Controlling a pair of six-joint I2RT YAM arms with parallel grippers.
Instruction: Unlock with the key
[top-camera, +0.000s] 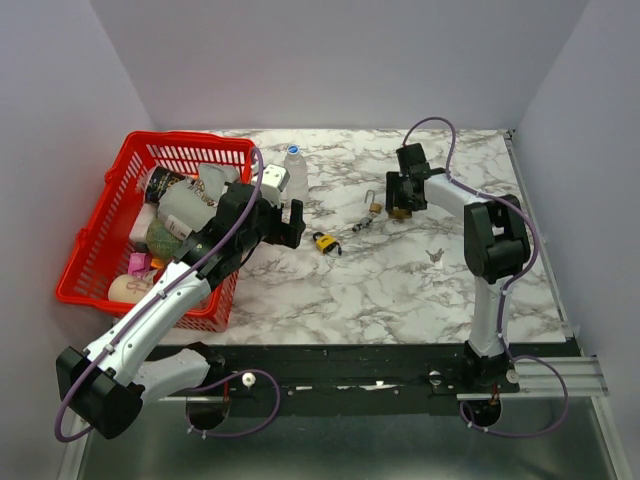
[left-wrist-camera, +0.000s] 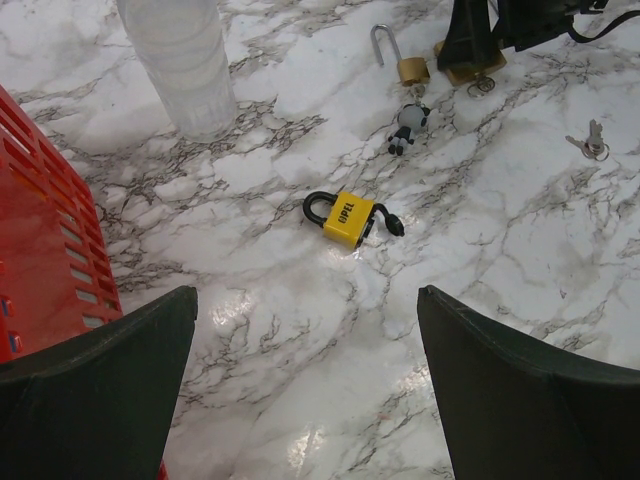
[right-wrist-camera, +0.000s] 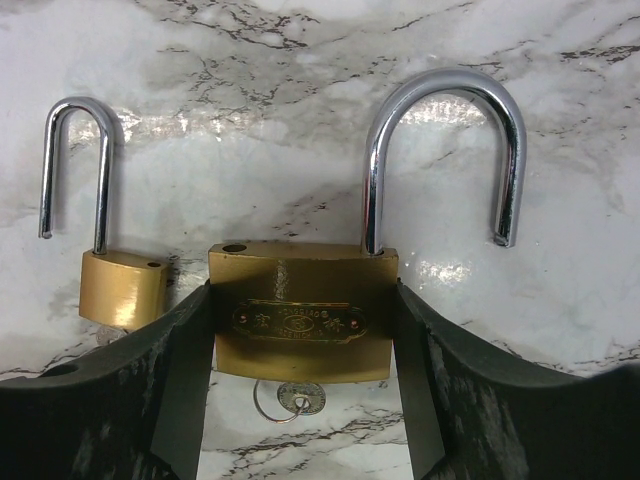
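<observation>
The large brass padlock (right-wrist-camera: 300, 320) lies on the marble table (left-wrist-camera: 500, 250) toward the far side. Its shackle (right-wrist-camera: 445, 90) is sprung open and a key (right-wrist-camera: 300, 400) sits in its base. The right gripper (right-wrist-camera: 302, 290) clamps its body from both sides. A small brass padlock (right-wrist-camera: 122, 290), also open, lies just beside it. The left gripper (left-wrist-camera: 307, 292) hangs spread wide and empty above a yellow padlock (left-wrist-camera: 348, 218).

The left wrist view's top edge cuts off the bottle (left-wrist-camera: 180, 60). There the right hand (top-camera: 402, 198) hides most of the large brass padlock (left-wrist-camera: 468, 76).
</observation>
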